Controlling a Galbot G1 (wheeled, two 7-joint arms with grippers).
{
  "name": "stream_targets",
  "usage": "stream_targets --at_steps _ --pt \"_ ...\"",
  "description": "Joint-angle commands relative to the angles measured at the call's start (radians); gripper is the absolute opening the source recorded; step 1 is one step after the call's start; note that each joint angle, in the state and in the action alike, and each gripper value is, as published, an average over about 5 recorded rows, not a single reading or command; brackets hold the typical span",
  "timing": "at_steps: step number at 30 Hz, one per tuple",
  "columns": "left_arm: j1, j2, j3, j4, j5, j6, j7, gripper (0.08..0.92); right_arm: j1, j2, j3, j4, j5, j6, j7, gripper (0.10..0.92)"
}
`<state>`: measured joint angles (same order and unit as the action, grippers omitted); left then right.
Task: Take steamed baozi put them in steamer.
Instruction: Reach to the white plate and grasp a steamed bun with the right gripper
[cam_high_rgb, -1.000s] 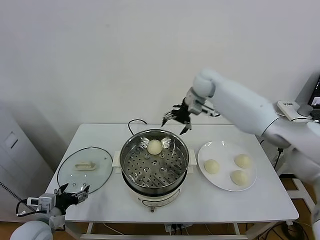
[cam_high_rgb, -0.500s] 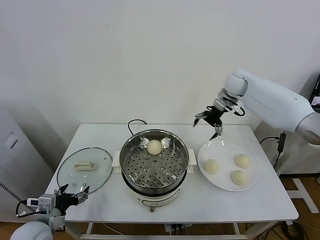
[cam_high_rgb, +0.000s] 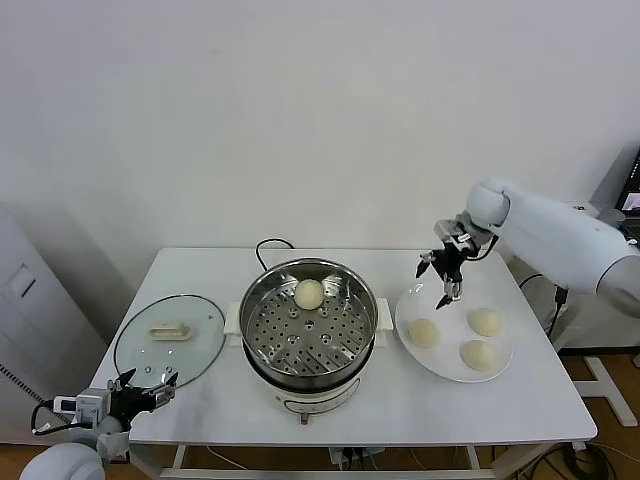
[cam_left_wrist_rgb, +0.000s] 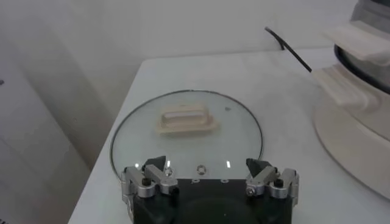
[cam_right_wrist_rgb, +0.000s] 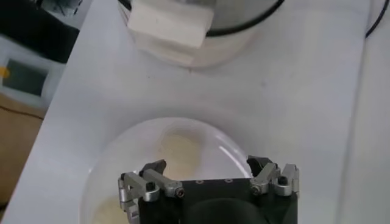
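One baozi (cam_high_rgb: 309, 293) lies on the perforated tray at the back of the steamer (cam_high_rgb: 262, 307). Three more baozi lie on the white plate (cam_high_rgb: 420, 303) to its right: one on the left (cam_high_rgb: 424, 333), one at the back (cam_high_rgb: 486, 321), one at the front (cam_high_rgb: 479, 354). My right gripper (cam_high_rgb: 441, 276) is open and empty, held above the plate's back left edge. In the right wrist view one baozi (cam_right_wrist_rgb: 180, 152) shows below the open gripper (cam_right_wrist_rgb: 208, 173). My left gripper (cam_high_rgb: 146, 384) is open and idle at the table's front left corner.
The glass lid (cam_high_rgb: 168, 338) with a cream handle lies flat left of the steamer; it also shows in the left wrist view (cam_left_wrist_rgb: 186, 128). A black cable (cam_high_rgb: 270, 245) runs behind the steamer. The steamer's white side handle (cam_right_wrist_rgb: 170, 27) shows in the right wrist view.
My right gripper has moved from above the steamer's back rim to the right and down, to above the plate's back left edge, staying open and empty. The left arm has not moved.
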<state>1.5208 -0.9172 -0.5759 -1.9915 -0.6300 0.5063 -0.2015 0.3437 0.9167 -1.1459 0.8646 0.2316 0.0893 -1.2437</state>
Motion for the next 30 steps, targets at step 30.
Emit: stream_targets --at_steps 30 --pt "0.009 0.003 -0.003 0.007 0.000 -0.005 0.001 0.823 -0.256 0.076 0.231 -0.148 -0.150 -0.043 0.069 0.666"
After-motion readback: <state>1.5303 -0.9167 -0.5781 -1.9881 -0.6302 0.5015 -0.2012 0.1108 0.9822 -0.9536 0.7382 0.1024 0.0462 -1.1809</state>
